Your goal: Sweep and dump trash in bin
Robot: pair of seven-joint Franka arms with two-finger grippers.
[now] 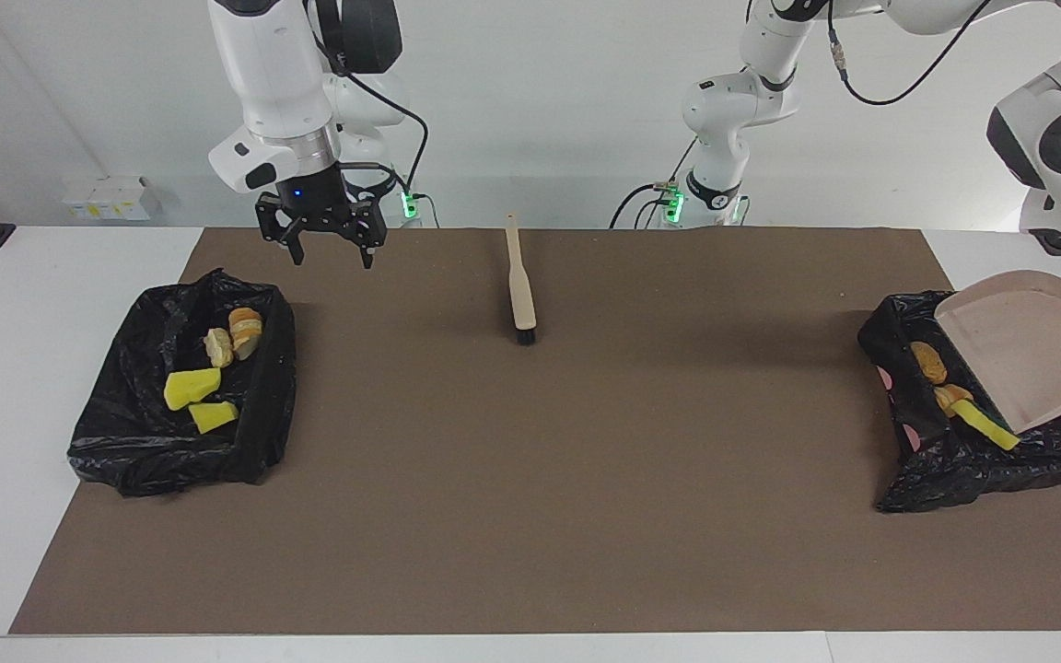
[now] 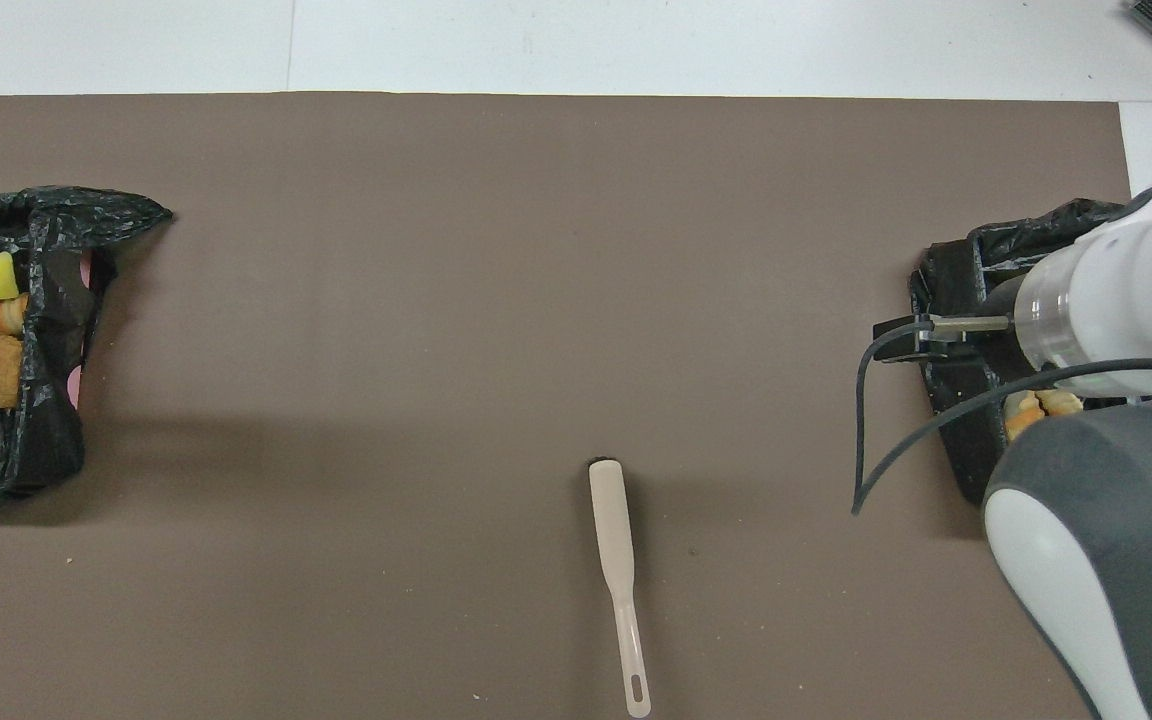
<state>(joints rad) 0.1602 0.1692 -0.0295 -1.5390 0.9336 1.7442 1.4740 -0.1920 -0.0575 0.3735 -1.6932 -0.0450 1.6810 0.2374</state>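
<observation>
Trash is all lying in bins, none showing on the brown mat. On the facing view's clock, four pieces are sitting in the black-bagged bin at 9 o'clock, the right arm's end. Three are in the bin at 3 o'clock, including a yellow sponge resting at the dustpan lip. The dustpan is hanging tilted over that bin, lip down, so the load is sliding out. Its handle is running out of frame, and the left pincer is out of sight, closed, presumably clamping that handle. The right pincer is hanging wide open and empty over the mat's 10 o'clock edge, well apart from the brush. The brush is lying at 12 o'clock on the mat, probably parked as sweeping looks finished.
</observation>
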